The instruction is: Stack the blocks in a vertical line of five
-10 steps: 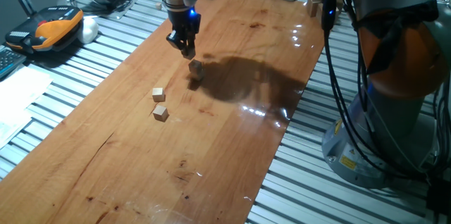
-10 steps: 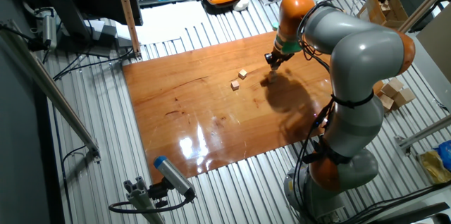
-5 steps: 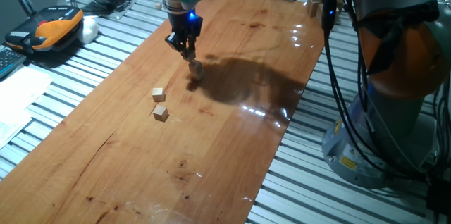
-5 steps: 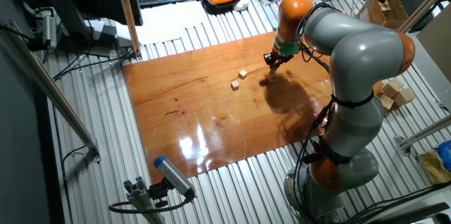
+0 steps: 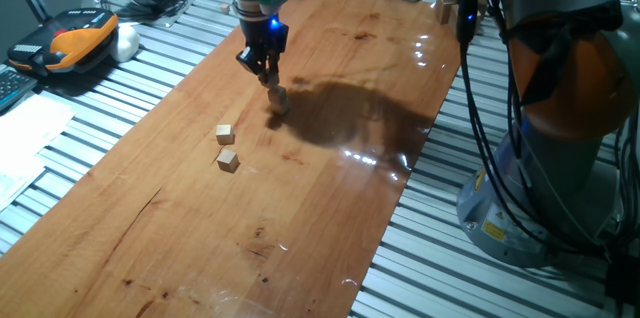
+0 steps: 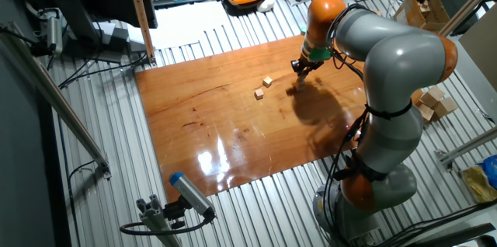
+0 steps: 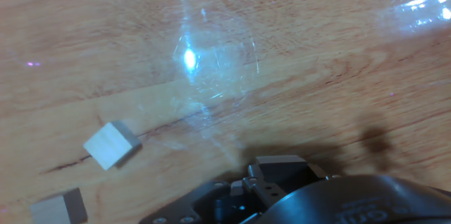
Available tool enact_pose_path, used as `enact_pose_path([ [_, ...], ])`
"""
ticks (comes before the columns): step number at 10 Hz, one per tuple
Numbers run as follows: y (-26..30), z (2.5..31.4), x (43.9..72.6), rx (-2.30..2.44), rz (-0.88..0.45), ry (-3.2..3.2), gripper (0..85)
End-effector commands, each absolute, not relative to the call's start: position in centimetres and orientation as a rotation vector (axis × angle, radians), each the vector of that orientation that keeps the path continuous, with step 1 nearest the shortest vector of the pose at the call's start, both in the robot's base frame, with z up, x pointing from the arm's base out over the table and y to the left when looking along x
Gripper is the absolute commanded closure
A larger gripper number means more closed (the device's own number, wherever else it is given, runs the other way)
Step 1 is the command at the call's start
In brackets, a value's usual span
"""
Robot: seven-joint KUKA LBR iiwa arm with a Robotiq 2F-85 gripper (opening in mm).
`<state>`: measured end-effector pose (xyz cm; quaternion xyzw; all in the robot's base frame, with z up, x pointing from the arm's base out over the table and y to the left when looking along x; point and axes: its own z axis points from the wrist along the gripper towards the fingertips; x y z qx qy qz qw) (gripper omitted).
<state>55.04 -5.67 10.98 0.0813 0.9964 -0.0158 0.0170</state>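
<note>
Lower by a little than a second ago, the gripper (image 5: 268, 78) now hangs right over the short stack of blocks (image 5: 278, 99) near the tabletop's far edge; whether its fingers are parted or pinched I cannot tell, and the hand view only shows its housing. Two loose blocks, one (image 5: 225, 134) and another (image 5: 228, 160), lie apart toward the near-left, along the table's (image 5: 300, 228) long axis from the stack. My guess is they come next. Bare wood lies open around them.
</note>
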Motion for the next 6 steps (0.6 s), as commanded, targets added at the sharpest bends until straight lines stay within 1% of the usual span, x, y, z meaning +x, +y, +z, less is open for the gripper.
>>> enact_pose_path([
  [1, -5.68, 10.91, 54.95, 0.250, -0.049, 3.095, 85.0],
  [6, -5.68, 11.02, 54.40, 0.233, -0.050, 3.086, 85.0],
])
